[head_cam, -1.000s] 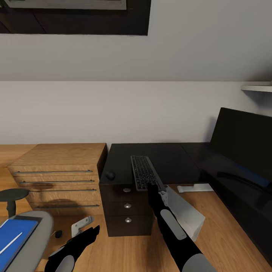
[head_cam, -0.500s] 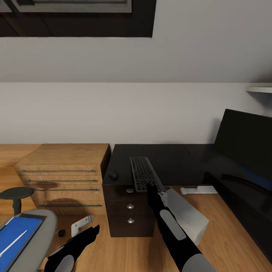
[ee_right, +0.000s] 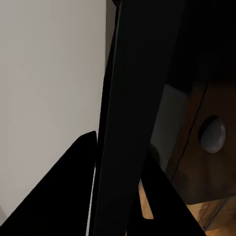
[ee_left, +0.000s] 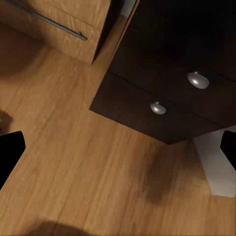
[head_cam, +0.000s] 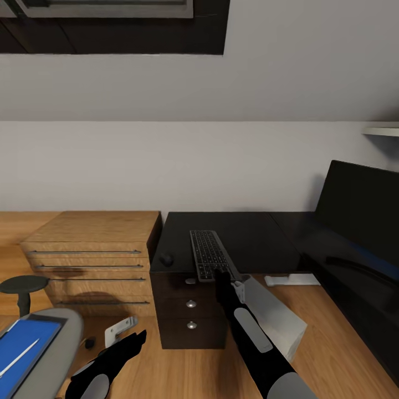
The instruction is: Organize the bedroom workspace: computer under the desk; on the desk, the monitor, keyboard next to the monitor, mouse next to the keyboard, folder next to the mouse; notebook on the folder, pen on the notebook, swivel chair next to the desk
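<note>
The right claw (head_cam: 223,275) is at the near end of the keyboard (head_cam: 209,253), and its wrist view looks along the thin dark edge with a black finger (ee_right: 64,191) on either side, so I read it as clamped on that end. That makes sense: the board is lifted off the worktop (head_cam: 249,235), and from there it can be carried toward the monitor (head_cam: 360,208), which stands well off to the right on the other wing. The keyboard is held up above the worktop, but not beside the screen yet.

The mouse (head_cam: 166,258) sits just left of the keyboard, near the corner above the knobbed drawers (head_cam: 190,303). The computer (head_cam: 277,316) lies tipped on the floor by the drawer unit, under the right arm, so that part looks unfinished.

The left claw (head_cam: 130,341) hangs low over the floor, spread wide and carrying nothing, its wrist view looking at the lower drawer fronts; parked, I'd say, clear of the work. Down at the left, the chair (head_cam: 52,349) carries the blue folder (head_cam: 22,343) with the white pen (head_cam: 19,357) across it, waiting its turn. The wooden chest (head_cam: 91,255) stands beside the worktop.
</note>
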You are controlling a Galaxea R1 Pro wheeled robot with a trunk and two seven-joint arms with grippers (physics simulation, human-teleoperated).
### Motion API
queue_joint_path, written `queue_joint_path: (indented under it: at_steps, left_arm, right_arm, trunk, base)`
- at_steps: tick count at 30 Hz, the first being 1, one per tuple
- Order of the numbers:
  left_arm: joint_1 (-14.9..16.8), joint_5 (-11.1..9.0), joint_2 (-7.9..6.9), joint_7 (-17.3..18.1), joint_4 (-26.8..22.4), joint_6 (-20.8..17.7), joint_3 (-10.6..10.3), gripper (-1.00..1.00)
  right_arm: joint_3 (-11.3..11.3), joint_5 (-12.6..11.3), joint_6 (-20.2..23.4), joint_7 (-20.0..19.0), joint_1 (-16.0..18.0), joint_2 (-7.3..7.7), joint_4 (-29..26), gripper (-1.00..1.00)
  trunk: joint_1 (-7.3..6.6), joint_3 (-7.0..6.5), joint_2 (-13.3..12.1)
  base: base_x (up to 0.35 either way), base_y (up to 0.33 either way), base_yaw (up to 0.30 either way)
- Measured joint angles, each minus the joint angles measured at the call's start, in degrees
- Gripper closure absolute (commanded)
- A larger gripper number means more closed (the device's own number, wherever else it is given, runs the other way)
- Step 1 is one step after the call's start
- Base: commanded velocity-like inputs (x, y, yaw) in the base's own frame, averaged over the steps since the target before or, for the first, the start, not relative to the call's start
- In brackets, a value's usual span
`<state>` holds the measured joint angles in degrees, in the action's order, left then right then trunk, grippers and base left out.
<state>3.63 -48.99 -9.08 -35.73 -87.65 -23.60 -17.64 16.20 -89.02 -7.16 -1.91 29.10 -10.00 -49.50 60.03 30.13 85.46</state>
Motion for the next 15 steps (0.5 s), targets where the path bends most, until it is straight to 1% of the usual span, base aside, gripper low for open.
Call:
queue_joint_path:
  at_steps: [11, 13, 15]
  left_arm:
    - [0.0, 0.0, 0.0, 0.0, 0.0, 0.0, -0.1, -1.0]
    - [0.0, 0.0, 0.0, 0.0, 0.0, 0.0, -0.1, -1.0]
    - [0.0, 0.0, 0.0, 0.0, 0.0, 0.0, -0.1, -1.0]
  right_arm:
    - [0.0, 0.0, 0.0, -0.2, -0.1, 0.0, 0.1, 1.0]
    - [0.0, 0.0, 0.0, -0.2, -0.1, 0.0, 0.1, 1.0]
    - [-0.1, 0.1, 0.0, -0.3, -0.1, 0.0, 0.1, 1.0]
  trunk:
    - [-0.01, 0.0, 0.0]
    - [-0.01, 0.0, 0.0]
    - [0.0, 0.0, 0.0]
  base:
    - [0.274, 0.002, 0.0]
    - [0.22, 0.08, 0.0]
    - [0.143, 0.181, 0.0]
